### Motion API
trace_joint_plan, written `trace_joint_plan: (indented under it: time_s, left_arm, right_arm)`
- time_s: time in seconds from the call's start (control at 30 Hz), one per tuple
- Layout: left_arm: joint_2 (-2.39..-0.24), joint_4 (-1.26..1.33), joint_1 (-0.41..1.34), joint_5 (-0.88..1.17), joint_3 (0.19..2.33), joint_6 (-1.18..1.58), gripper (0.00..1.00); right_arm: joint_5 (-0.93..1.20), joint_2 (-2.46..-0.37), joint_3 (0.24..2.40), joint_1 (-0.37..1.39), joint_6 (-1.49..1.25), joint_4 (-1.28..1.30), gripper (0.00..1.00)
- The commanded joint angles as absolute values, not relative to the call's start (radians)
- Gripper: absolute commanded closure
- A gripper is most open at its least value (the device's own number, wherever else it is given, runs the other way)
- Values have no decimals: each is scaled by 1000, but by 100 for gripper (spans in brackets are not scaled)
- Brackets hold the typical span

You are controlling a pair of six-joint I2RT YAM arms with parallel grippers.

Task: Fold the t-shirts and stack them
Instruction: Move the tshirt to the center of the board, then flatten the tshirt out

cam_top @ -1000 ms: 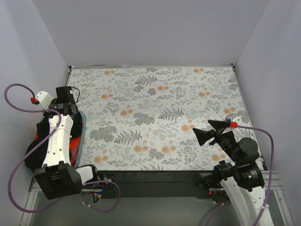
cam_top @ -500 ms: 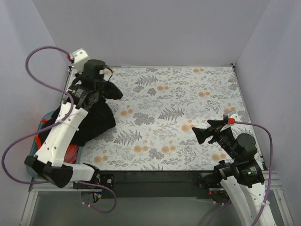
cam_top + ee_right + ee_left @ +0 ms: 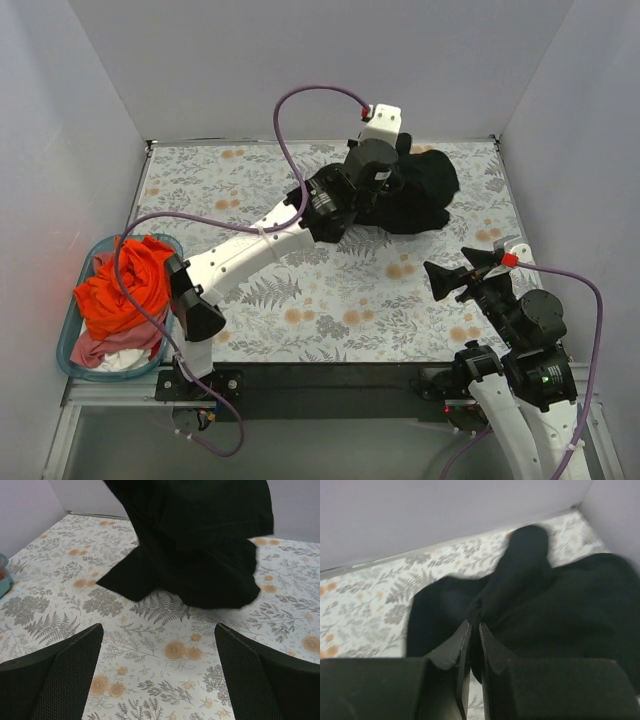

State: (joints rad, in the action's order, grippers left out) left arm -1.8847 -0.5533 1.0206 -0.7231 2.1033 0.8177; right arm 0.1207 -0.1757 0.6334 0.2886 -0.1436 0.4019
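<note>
My left gripper (image 3: 392, 190) is shut on a black t-shirt (image 3: 420, 192) and holds it bunched at the far right of the table. In the left wrist view the cloth (image 3: 545, 605) is pinched between the closed fingers (image 3: 456, 645). The shirt also hangs in the right wrist view (image 3: 200, 535), its lower edge touching the table. My right gripper (image 3: 458, 270) is open and empty, near the table's right front, short of the shirt. An orange-red t-shirt (image 3: 125, 280) lies on top of pink and white ones (image 3: 105, 350) in the basket.
A translucent teal basket (image 3: 68, 350) stands at the near left beside the table. The floral tablecloth (image 3: 280, 240) covers the table. White walls enclose the back and both sides.
My left arm has lifted the black t-shirt out of the basket and swung it across the table to the far right. The orange-red shirt now shows in the basket. The right gripper has barely moved.
</note>
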Motion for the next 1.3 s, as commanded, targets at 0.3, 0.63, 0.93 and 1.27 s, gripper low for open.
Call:
trace_joint_plan:
  time_s: [0.3,0.63,0.93,1.27]
  left_arm:
    - [-1439,-512,706,-741,1291,1275,48]
    - [-1296,-512,730,-324,1020,1333,23]
    - [-1532,-537,1067,-314,1051,1345,23]
    - [-1739,-598,1144,-387,1186,1287,24]
  right_arm:
    - [110,-258,692,293,-117,452,2]
    - [107,-489,657,295,-239,472,2]
    - [-223,-733,635,279,-370,515,2]
    - [-282,-909,687,-27,-368,508,13]
